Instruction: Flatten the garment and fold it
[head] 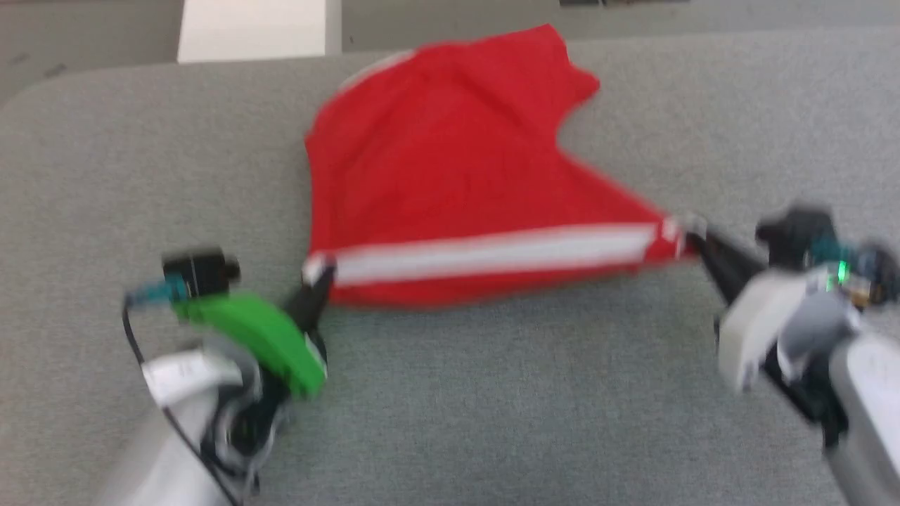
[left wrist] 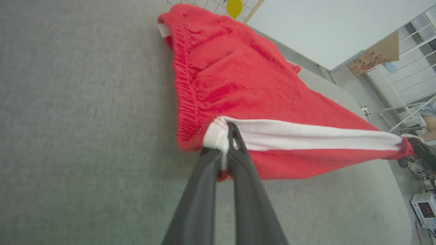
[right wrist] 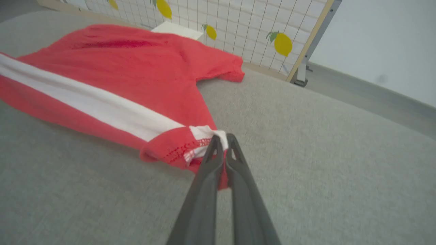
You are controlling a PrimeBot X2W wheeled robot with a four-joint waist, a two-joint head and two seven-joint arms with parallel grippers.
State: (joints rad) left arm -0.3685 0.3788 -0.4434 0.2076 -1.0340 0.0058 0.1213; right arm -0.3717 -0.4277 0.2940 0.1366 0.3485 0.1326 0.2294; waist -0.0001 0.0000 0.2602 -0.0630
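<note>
Garment (pinched) between left gripper, right gripper

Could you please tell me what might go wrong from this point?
Both the left gripper and right gripper pinch only the very ends of the white stripe on the bright red soft-fabric shorts; pulled taut, a corner may slip out. The far leg lies at the far edge of the grey fabric-covered table and could slide off.

Left hand pinched tight on the waistband end of the shorts' white stripe. Stripe pulled taut across to right hand at the frame's right edge. Shorts otherwise lie rumpled on grey bench.
</note>
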